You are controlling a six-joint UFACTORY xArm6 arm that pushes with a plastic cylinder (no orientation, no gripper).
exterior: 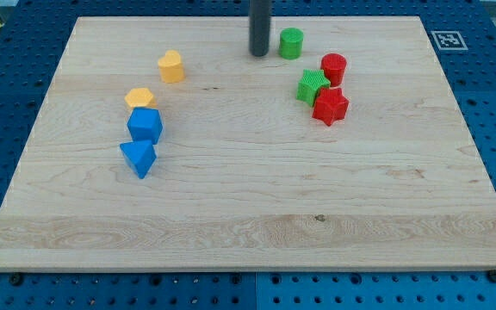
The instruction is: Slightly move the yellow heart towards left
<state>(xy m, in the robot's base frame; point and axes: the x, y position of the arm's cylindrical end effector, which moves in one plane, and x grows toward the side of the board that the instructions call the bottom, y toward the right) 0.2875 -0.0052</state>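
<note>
My tip (259,53) is a bare rod with no jaws to open or close. It rests near the board's top edge. The green cylinder (292,42) sits just to its right. The yellow heart (171,66) lies well to its left, open wood between them. Below the heart cluster the yellow hexagon (140,97), blue cube (145,125) and blue triangle (139,158). The red cylinder (333,67), green star (313,86) and red star (330,106) huddle lower right. A square marker tag (445,40) sits at the wooden board's (248,224) top-right corner.
</note>
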